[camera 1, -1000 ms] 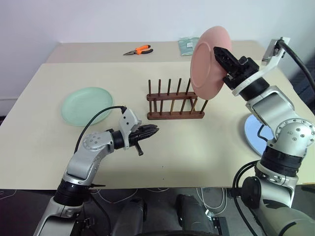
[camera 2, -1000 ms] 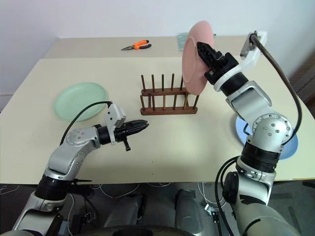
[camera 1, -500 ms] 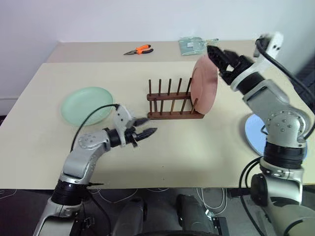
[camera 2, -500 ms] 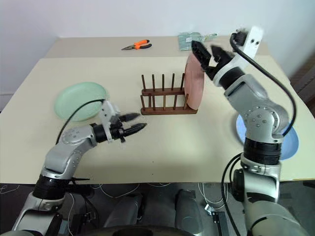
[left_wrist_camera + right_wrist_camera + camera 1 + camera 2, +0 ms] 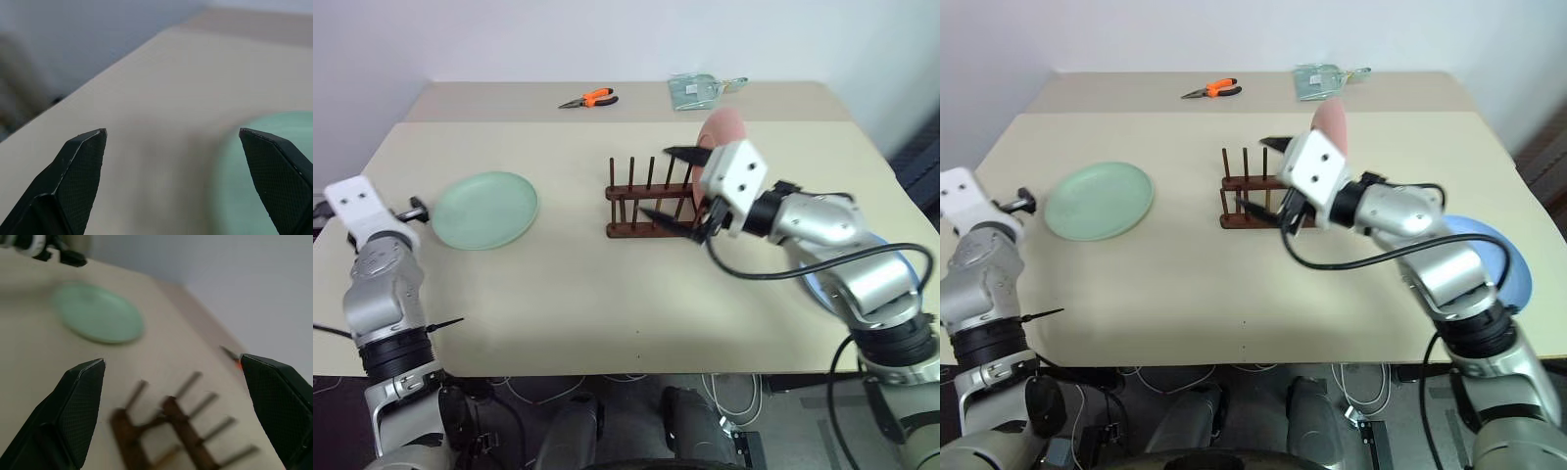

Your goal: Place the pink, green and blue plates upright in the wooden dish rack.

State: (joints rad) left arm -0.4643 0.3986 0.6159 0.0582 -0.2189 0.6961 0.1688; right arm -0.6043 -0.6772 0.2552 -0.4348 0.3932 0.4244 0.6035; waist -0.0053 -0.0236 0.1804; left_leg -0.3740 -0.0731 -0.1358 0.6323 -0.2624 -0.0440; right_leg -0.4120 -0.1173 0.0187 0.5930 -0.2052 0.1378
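Observation:
The pink plate [image 5: 722,131] stands on edge at the right end of the wooden dish rack [image 5: 641,204], mostly hidden behind my right wrist. My right gripper [image 5: 671,186] hangs open just in front of the rack, holding nothing; its wrist view looks over the rack's pegs [image 5: 168,428]. The green plate [image 5: 485,209] lies flat on the table's left side. My left gripper [image 5: 171,132] is open near the table's left edge, with the green plate's rim [image 5: 259,166] beside one finger. The blue plate [image 5: 1500,257] lies flat at the right, partly under my right arm.
Orange-handled pliers [image 5: 590,99] and a clear packet [image 5: 695,90] lie on the far table behind the rack. The beige table [image 5: 607,313] stretches out in front of the rack, its left edge close by my left wrist.
My right gripper let go of the pink plate, now standing in the rack, and swung down in front of the rack. My left gripper opened and swung far left past the green plate.

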